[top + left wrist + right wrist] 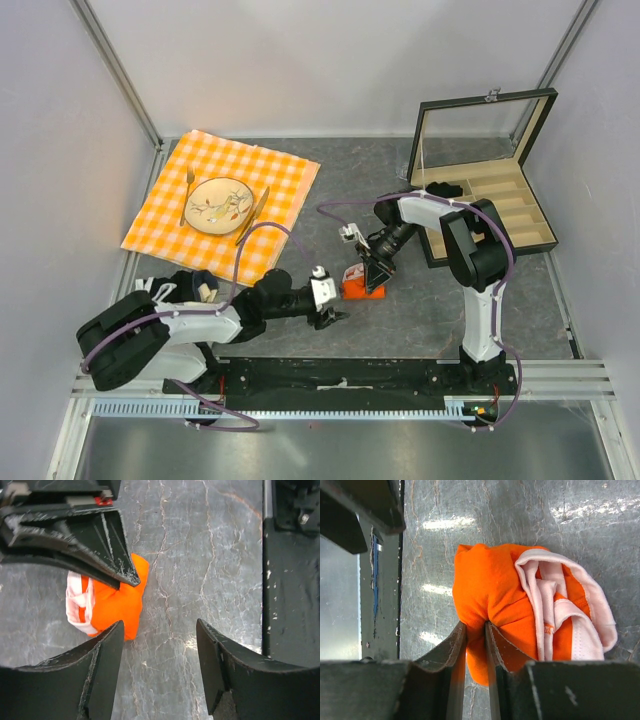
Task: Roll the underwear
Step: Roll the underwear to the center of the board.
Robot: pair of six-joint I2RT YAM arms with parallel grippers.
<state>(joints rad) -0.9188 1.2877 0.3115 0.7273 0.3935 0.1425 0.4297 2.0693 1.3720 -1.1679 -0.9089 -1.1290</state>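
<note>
The underwear [362, 285] lies on the grey counter [420, 310], to the left of the open wooden box [530, 245] and a little nearer the arms' bases than it. It is no longer flat: it sits gathered into one small, thick orange bundle. In the right wrist view [490, 590] the white trim shows curled up at one end. The shape reads as a loose roll rather than a neat cylinder.

The right hand [475, 630] is clamped on it, its two fingers almost together with a fold of orange fabric pinched between them at the bundle's edge. From above, this hand [372, 278] comes down on the side of the bundle that faces the box.

The left hand [159, 630] is moving on the side away from the box, just beside the bundle. Its fingers are well apart with bare counter between them, holding nothing, and one finger comes very close to the fabric.

Judging by this, most of the rolling seems done. What looks left is tightening or tidying the loose end with the trim, then letting go so the roll stays closed.

Well to the left of the box, an orange checked cloth [280, 175] carries a plate [200, 218].
</note>
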